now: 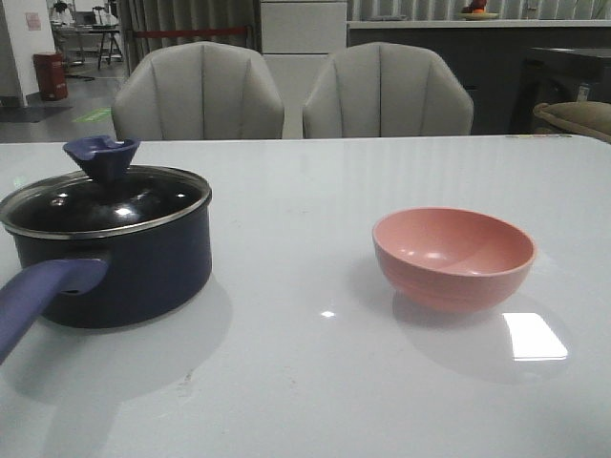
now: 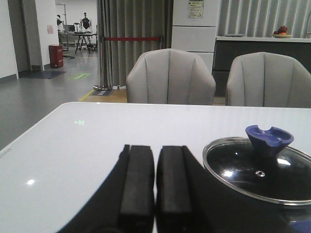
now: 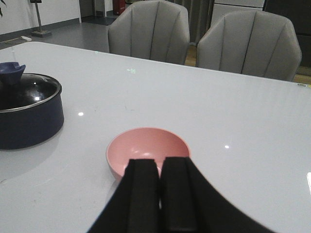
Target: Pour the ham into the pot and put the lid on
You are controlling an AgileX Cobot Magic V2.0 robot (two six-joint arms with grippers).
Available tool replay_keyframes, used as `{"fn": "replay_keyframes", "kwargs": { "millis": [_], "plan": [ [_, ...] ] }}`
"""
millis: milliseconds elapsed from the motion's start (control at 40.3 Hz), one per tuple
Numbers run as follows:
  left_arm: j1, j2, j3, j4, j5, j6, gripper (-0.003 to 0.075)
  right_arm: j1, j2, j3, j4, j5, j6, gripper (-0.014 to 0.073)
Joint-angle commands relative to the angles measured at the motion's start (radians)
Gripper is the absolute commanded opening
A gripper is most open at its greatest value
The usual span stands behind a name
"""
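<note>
The dark navy pot (image 1: 124, 267) stands at the left of the table, its blue-purple handle (image 1: 38, 291) pointing toward the front. The glass lid (image 1: 105, 200) with the blue knob (image 1: 102, 155) sits on it. It also shows in the left wrist view (image 2: 257, 170) and the right wrist view (image 3: 26, 114). The pink bowl (image 1: 453, 256) stands at the right and looks empty; no ham shows. My left gripper (image 2: 155, 150) is shut and empty beside the lid. My right gripper (image 3: 160, 162) is shut and empty high above the table, well back from the bowl (image 3: 148, 145). Neither gripper shows in the front view.
Two grey chairs (image 1: 199, 91) (image 1: 387, 91) stand behind the white table's far edge (image 1: 382, 138). A bright light reflection (image 1: 535, 336) lies on the table by the bowl.
</note>
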Motion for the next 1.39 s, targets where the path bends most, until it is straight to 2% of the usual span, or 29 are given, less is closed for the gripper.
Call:
{"fn": "replay_keyframes", "kwargs": {
  "millis": [0, 124, 248, 397, 596, 1366],
  "plan": [
    [0.003, -0.021, 0.02, 0.0, -0.081, -0.002, 0.012, -0.002, 0.008, -0.026, 0.004, -0.077, -0.011, 0.015],
    [0.003, -0.021, 0.02, 0.0, -0.081, -0.002, 0.012, -0.02, 0.008, 0.016, -0.104, -0.153, 0.024, 0.015],
    [0.003, -0.021, 0.02, 0.0, -0.081, -0.002, 0.012, -0.067, -0.003, 0.078, -0.228, -0.276, 0.172, 0.015],
    [0.003, -0.021, 0.02, 0.0, -0.081, -0.002, 0.012, -0.092, -0.081, 0.138, -0.423, -0.292, 0.354, 0.015],
    [0.003, -0.021, 0.02, 0.0, -0.081, -0.002, 0.012, -0.094, -0.19, 0.201, -0.439, -0.289, 0.394, 0.015],
    [0.003, -0.019, 0.02, 0.0, -0.081, -0.002, 0.012, -0.104, -0.187, 0.199, -0.439, -0.267, 0.4, 0.015]
  ]
}}
